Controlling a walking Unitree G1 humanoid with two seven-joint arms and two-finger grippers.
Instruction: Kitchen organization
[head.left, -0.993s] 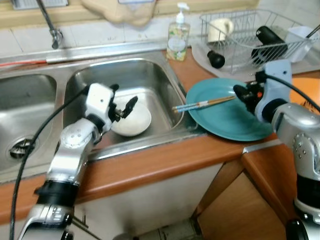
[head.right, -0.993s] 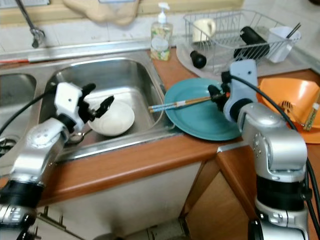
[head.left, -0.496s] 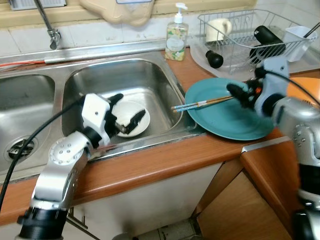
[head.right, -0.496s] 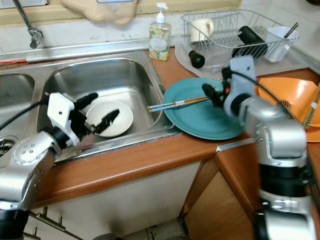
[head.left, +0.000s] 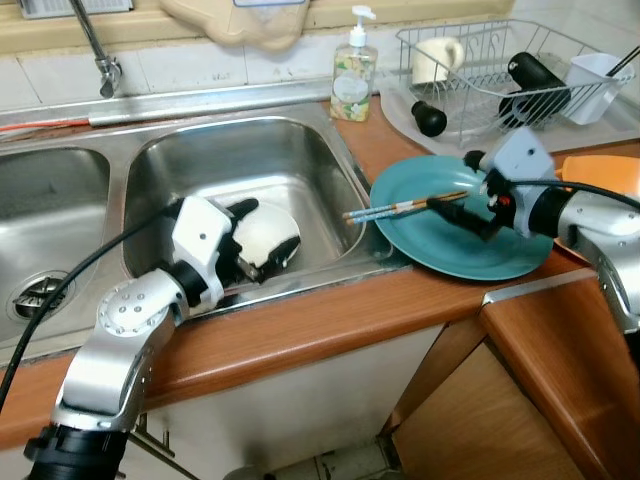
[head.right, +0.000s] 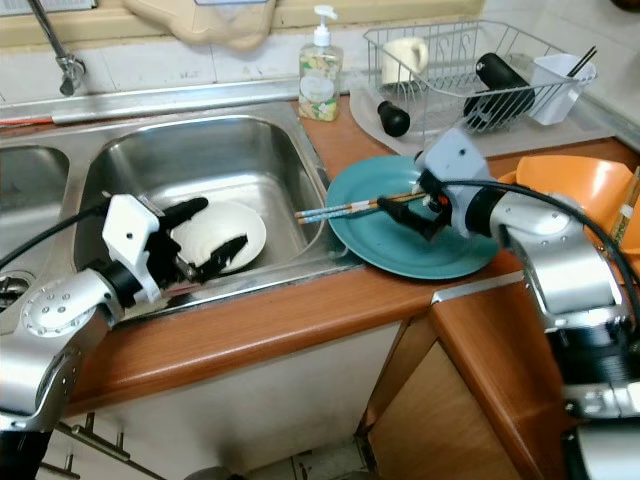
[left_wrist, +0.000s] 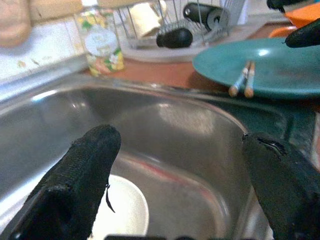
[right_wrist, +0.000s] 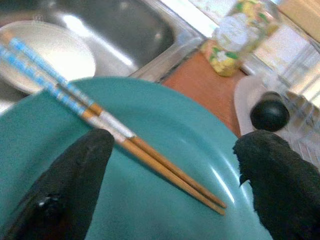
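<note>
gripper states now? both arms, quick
Left gripper: open, empty, over the white bowl in the sink.
Right gripper: open, empty, straddling the chopsticks on the teal plate.

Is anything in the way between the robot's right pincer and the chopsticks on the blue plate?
Nothing visible is. The right pincer is open just above the teal plate, one finger on each side of the chopsticks, which lie bare across the plate with their tips poking over the sink edge.
</note>
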